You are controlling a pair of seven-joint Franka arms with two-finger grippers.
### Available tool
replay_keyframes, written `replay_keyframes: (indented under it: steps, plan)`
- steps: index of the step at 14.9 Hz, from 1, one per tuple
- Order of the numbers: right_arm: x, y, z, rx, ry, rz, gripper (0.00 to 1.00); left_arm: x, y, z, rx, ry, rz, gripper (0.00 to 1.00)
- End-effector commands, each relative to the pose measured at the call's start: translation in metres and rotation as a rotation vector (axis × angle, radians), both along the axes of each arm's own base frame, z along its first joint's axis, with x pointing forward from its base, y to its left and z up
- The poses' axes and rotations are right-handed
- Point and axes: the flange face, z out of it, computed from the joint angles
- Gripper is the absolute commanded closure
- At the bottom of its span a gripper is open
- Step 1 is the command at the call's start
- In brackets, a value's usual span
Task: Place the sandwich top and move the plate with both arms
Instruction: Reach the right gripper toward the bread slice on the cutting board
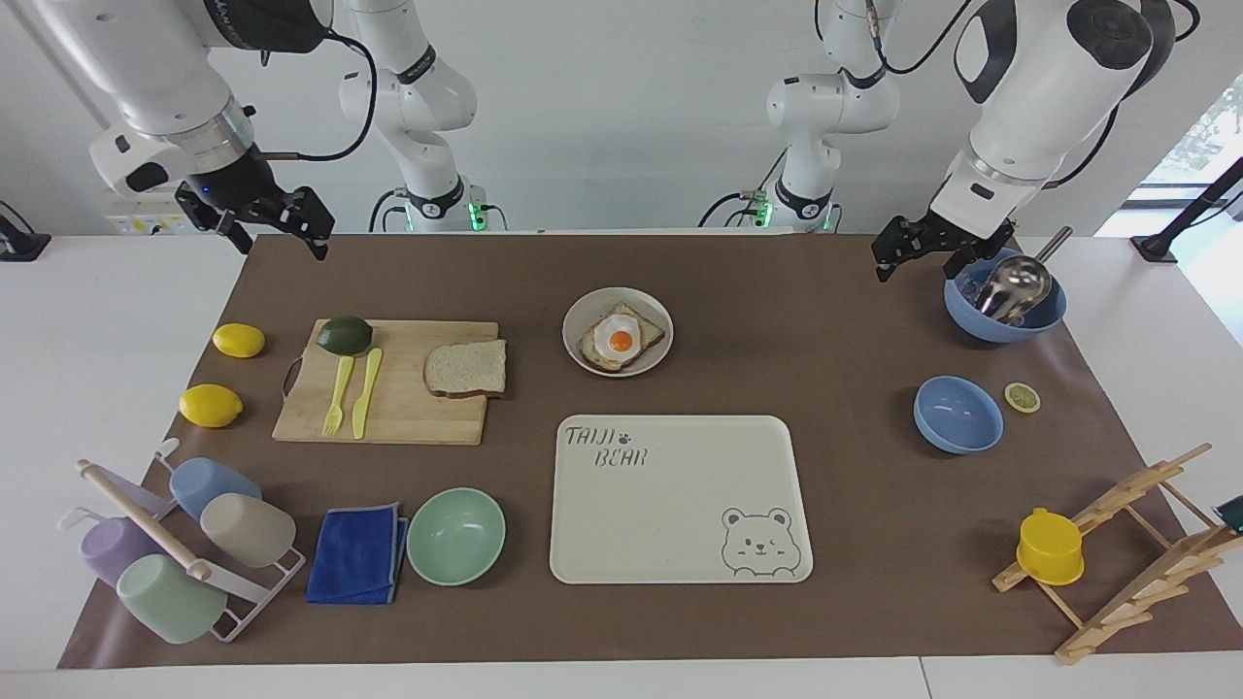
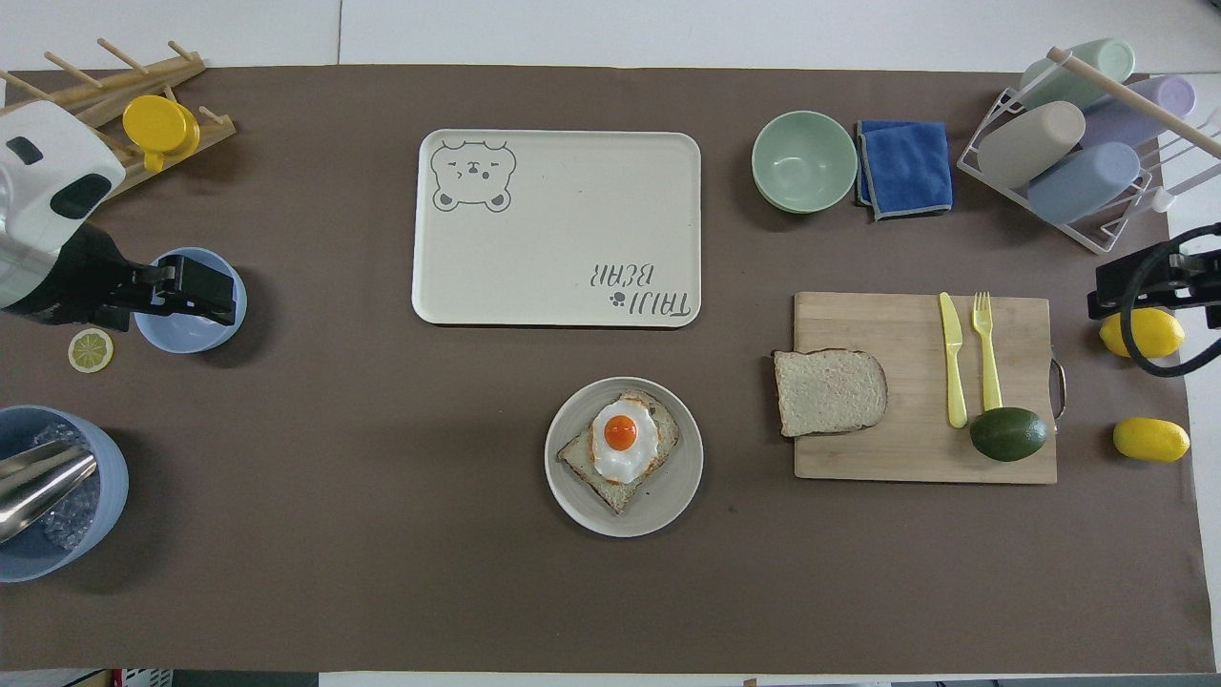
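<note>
The sandwich top (image 1: pixel 466 368), a pale speckled bread slice with a brown crust, lies flat on the wooden cutting board (image 1: pixel 408 413), on the board's end toward the plate; it also shows in the overhead view (image 2: pixel 828 392). The plate (image 1: pixel 580 335) (image 2: pixel 668 491) stands mid-table and bears a toast slice with a fried egg (image 1: pixel 621 338). My right gripper (image 1: pixel 280 243) (image 2: pixel 1135 281) is open and empty, raised over the mat's edge at the right arm's end. My left gripper (image 1: pixel 918 267) (image 2: pixel 205 291) is open and empty, raised by the blue bowls.
A cream bear tray (image 1: pixel 680 500) lies farther from the robots than the plate. A mint bowl (image 1: pixel 455 535), a blue cloth (image 1: pixel 357 553) and a cup rack (image 1: pixel 184 549) stand beside it. The board holds a fork, a knife and an avocado (image 1: pixel 345 335); two lemons lie nearby. A blue bowl with a ladle (image 1: pixel 1005 301), a second blue bowl (image 1: pixel 957 415) and a wooden rack (image 1: pixel 1126 544) are at the left arm's end.
</note>
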Motion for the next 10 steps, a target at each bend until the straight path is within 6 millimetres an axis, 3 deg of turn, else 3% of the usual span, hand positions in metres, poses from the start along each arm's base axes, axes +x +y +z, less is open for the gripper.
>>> replay_keyframes:
  steps: [1, 10]
  plan:
    - [-0.0006, -0.0015, 0.0005, 0.014, -0.007, 0.025, 0.0, -0.0047, 0.0025, 0.0024, -0.005, -0.009, 0.015, 0.0]
    - [-0.0016, 0.0049, -0.0038, 0.018, 0.001, 0.028, 0.0, -0.0043, 0.0025, 0.0016, -0.005, -0.008, 0.013, 0.0]
